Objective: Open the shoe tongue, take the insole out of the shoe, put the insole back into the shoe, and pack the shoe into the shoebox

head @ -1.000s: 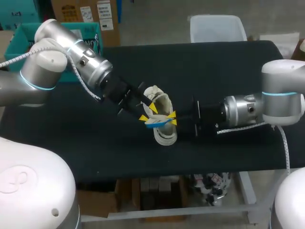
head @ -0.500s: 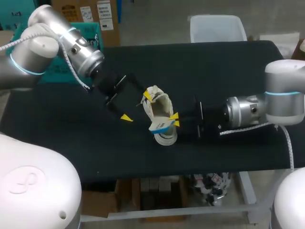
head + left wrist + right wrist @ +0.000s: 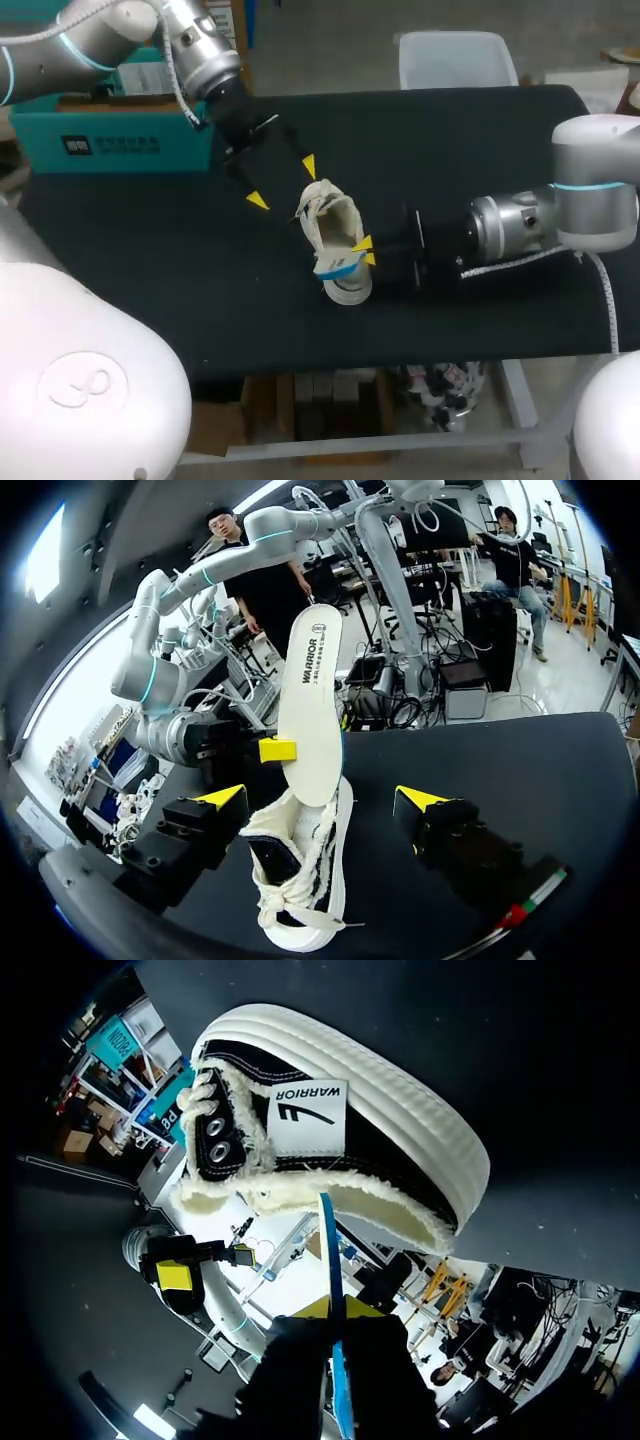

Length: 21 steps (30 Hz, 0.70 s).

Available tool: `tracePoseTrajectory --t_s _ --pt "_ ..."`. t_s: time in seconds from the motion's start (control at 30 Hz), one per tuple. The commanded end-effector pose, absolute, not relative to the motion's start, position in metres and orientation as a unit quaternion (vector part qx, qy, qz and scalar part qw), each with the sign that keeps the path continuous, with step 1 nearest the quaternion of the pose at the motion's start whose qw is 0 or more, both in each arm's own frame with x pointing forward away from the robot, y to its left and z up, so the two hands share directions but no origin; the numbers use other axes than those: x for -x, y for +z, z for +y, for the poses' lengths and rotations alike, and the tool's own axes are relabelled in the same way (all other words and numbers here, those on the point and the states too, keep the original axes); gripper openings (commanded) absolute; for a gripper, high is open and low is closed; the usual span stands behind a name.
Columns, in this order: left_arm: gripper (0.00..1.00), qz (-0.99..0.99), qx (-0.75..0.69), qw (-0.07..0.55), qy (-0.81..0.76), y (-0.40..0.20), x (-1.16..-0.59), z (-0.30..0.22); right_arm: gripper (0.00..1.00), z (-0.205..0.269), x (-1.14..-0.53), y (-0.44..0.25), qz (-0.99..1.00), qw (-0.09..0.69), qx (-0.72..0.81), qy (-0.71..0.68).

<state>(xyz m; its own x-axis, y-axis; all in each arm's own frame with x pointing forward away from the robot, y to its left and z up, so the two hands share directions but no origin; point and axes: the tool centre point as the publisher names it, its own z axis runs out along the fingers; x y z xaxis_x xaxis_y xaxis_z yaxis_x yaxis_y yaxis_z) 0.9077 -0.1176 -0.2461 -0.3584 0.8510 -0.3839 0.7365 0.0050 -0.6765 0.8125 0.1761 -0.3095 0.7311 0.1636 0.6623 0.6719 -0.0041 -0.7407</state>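
While right end effector (image 3: 365, 250) pinches the insole (image 3: 335, 265), left end effector (image 3: 283, 184) gapes wide.

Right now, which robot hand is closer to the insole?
Right. The right gripper is shut on the insole, which sticks out of the shoe. The left gripper is open and apart from it, past the shoe's other end.

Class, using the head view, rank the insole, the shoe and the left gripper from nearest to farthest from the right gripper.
1. insole: clamped between the right gripper's fingers, standing out of the shoe.
2. shoe: mid-table, just beside that gripper, toward the left arm.
3. left gripper: open, beyond the shoe, toward the table's back left.
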Motion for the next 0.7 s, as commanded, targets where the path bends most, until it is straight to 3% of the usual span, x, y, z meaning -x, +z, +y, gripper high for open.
tracePoseTrajectory --t_s 0.03,0.7 --pt "1.00 -0.661 0.605 0.190 0.401 -0.247 -0.926 -0.126 0.00 0.175 -0.808 -0.310 -0.308 0.635 0.682 -0.193" --pt "1.00 -0.655 0.634 0.183 0.368 -0.229 -0.933 -0.154 0.00 0.177 -0.790 -0.304 -0.296 0.638 0.682 -0.203"
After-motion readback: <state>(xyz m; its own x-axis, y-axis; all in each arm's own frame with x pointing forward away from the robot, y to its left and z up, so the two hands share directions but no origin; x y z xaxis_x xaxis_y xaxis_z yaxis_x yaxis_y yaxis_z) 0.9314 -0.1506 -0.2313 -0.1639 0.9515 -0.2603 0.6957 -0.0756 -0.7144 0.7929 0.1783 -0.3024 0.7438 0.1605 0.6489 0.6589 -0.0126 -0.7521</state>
